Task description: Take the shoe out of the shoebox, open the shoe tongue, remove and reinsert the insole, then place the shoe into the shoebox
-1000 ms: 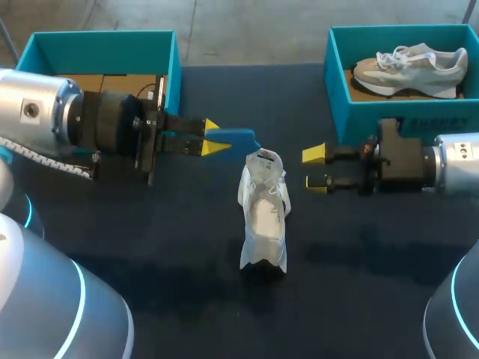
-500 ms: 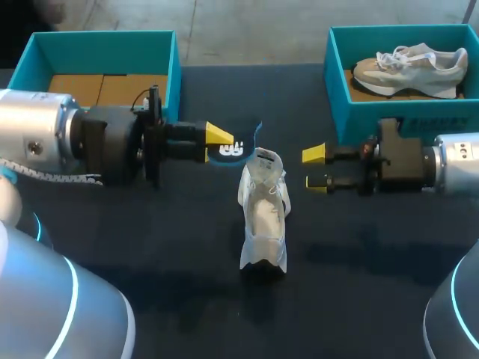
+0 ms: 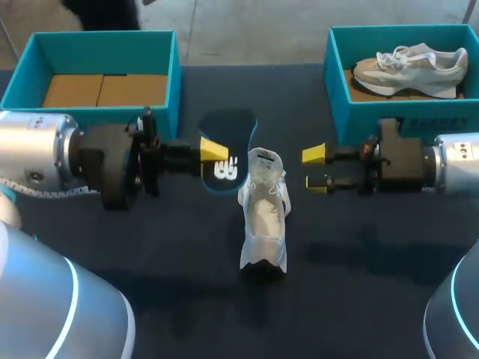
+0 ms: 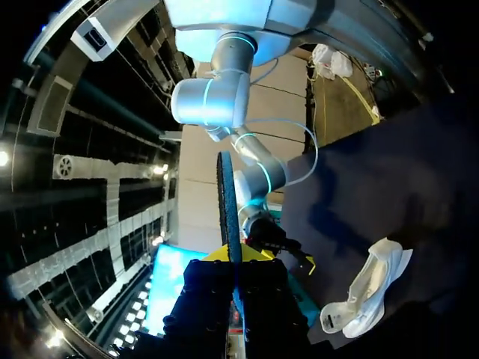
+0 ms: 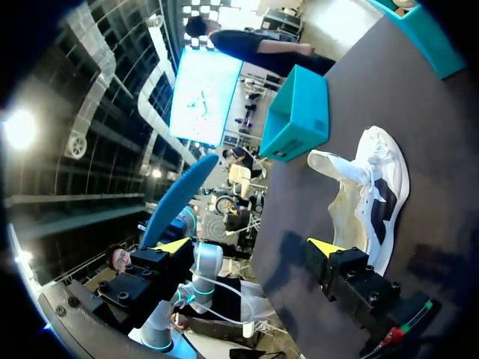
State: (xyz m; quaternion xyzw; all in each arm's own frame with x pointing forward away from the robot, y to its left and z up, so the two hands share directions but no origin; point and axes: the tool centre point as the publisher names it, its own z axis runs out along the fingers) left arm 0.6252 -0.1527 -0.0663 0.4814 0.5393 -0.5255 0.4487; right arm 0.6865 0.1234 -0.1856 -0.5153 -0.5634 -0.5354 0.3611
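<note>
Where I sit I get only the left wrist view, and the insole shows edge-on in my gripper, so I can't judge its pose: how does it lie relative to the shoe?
Observer: In the head view the insole is held by the left gripper with its broad printed face turned up, beside the far end of the white shoe.
Operator: Is the right gripper holding the shoe open?
Observer: No. The right gripper is open with nothing in it, on the shoe's other side and apart from it.
Operator: Which shoebox is free?
Observer: The left shoebox holds only cardboard; the right shoebox has a second shoe.
</note>
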